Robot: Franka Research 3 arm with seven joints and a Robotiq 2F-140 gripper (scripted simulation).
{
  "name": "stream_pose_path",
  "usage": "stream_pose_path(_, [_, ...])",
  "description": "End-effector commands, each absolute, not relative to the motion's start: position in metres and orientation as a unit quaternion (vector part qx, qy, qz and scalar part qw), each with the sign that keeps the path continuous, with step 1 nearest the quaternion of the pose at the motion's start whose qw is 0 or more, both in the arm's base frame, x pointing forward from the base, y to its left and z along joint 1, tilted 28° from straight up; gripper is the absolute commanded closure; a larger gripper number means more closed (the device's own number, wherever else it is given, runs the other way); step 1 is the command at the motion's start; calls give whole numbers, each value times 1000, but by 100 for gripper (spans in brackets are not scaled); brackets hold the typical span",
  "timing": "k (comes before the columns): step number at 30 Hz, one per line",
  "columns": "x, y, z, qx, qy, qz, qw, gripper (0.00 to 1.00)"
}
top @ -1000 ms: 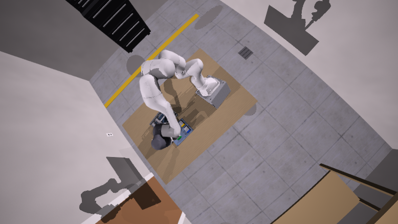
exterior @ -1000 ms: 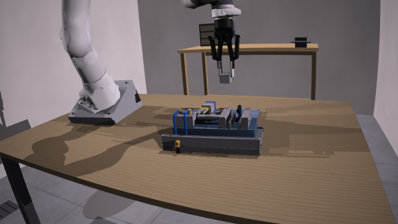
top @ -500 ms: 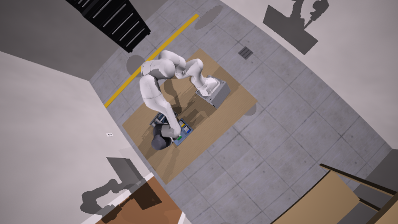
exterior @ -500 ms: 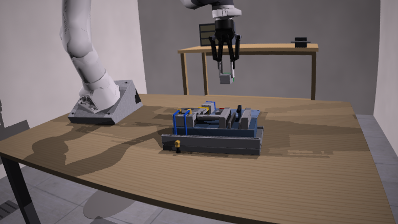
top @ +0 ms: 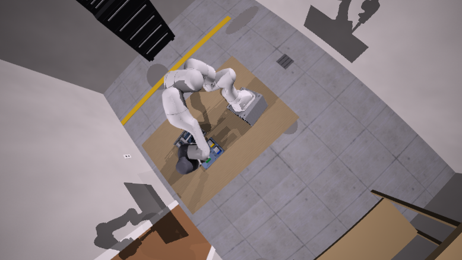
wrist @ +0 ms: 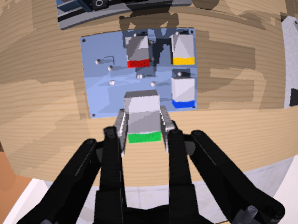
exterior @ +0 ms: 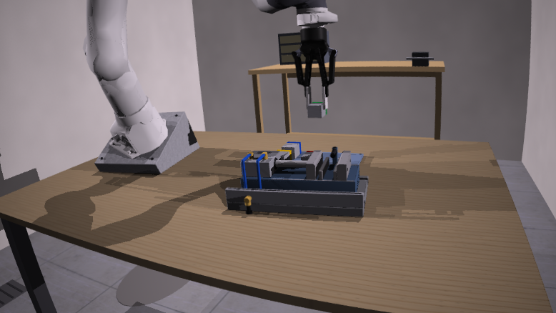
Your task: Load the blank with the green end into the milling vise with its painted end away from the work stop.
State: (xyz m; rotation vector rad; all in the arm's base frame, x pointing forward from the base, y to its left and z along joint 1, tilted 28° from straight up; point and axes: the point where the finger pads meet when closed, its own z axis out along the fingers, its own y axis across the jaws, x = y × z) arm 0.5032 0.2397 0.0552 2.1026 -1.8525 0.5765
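Note:
My gripper is shut on the grey blank with the green end and holds it high above the table, over the infeed plate side. The green end shows as a band at the blank's lower edge in the wrist view. In the wrist view the blue infeed plate lies below with a red-ended blank, a yellow-ended blank and a blue-ended blank on it. The milling vise stands on its raised plate in front of the infeed plate, with blue hoses at its left block and a grey jaw block at the right.
The robot base stands on a grey wedge at the table's back left. A yellow-topped knob sticks out at the front of the vise plate. A second table stands behind.

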Motion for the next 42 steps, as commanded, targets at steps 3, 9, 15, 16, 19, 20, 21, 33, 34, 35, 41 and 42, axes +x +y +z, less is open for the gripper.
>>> stream_pose_path(3, [505, 244, 57, 730, -641, 198, 135, 100])
stream_pose_path(9, [505, 244, 56, 730, -641, 198, 135, 100])
stream_pose_path(15, [505, 244, 56, 730, -641, 198, 135, 100])
stream_pose_path(16, [505, 244, 56, 730, -641, 198, 135, 100])
stream_pose_path(19, [505, 244, 56, 730, -641, 198, 135, 100])
stream_pose_path(20, [505, 244, 56, 730, -641, 198, 135, 100])
stream_pose_path(21, [504, 240, 54, 742, -624, 196, 144, 100])
stream_pose_path(33, [504, 240, 54, 797, -553, 182, 161, 100])
stream_pose_path(34, [504, 240, 54, 797, -553, 182, 161, 100])
stream_pose_path(35, [504, 240, 54, 797, -553, 182, 161, 100])
stream_pose_path(41, [504, 240, 54, 832, -499, 171, 173, 100])
stream_pose_path(42, [505, 241, 55, 843, -480, 167, 176, 100])
